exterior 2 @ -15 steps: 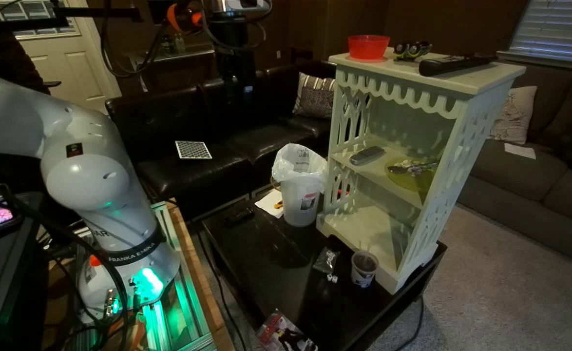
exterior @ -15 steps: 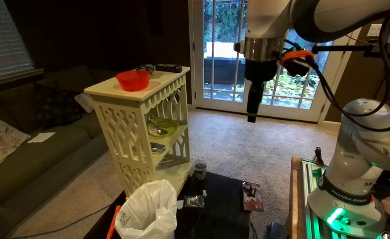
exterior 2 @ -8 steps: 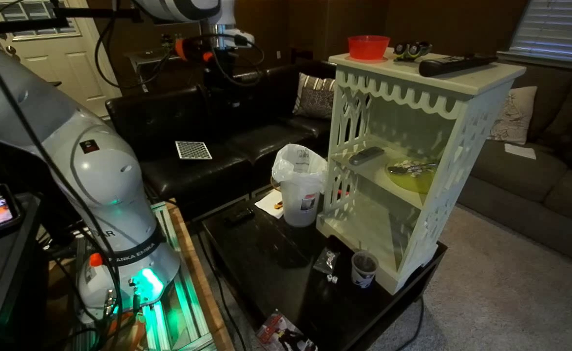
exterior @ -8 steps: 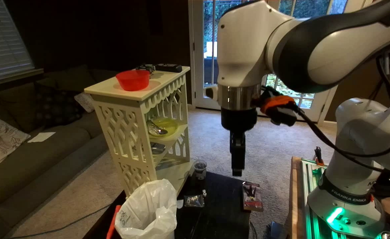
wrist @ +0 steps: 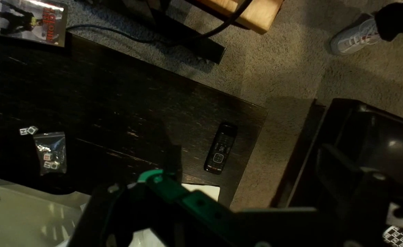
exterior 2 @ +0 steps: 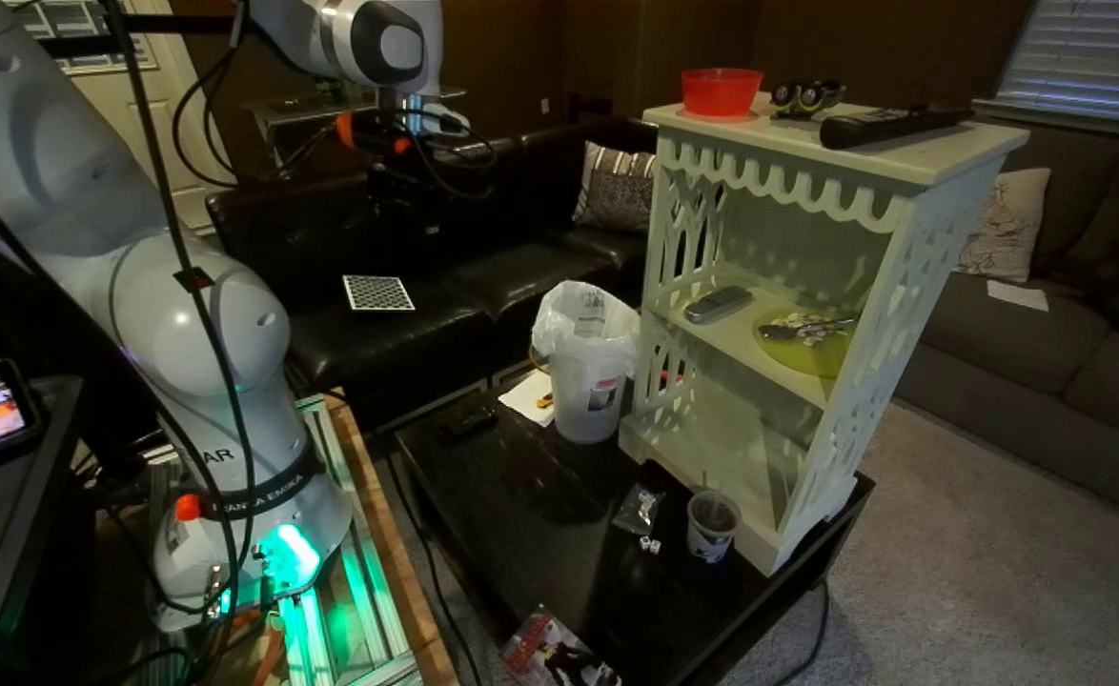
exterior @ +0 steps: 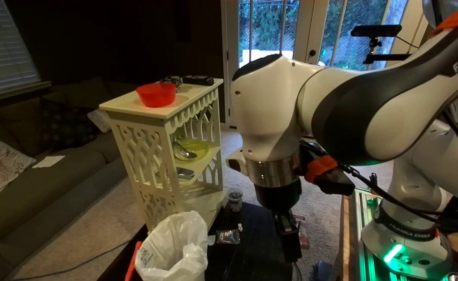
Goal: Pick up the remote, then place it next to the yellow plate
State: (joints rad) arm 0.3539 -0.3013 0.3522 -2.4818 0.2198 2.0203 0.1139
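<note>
A black remote (wrist: 221, 148) lies on the dark low table near its corner in the wrist view; it also shows dimly in an exterior view (exterior 2: 469, 422). A yellow-green plate (exterior: 201, 147) lies on the cabinet's middle shelf in both exterior views (exterior 2: 796, 356), with a spoon and crumpled foil-like stuff on it. A grey remote (exterior 2: 718, 304) lies beside the plate on that shelf. Another black remote (exterior 2: 888, 126) lies on the cabinet top. My gripper (wrist: 251, 159) is open and empty, its fingers wide apart, above the table's end; it points down in an exterior view (exterior: 292, 255).
The cabinet (exterior 2: 912, 162) stands on the table (exterior 2: 531, 514) with a red bowl (exterior 2: 722, 92) on top. A white lined bin (exterior 2: 586, 381), a cup (exterior 2: 713, 526), a small bag (exterior 2: 638, 510) and a disc case (wrist: 26, 22) are around. A black sofa (exterior 2: 350, 343) stands behind.
The arm has lowered my gripper from high up toward the table and swung it away from the cabinet, toward the table's end. The objects have not moved.
</note>
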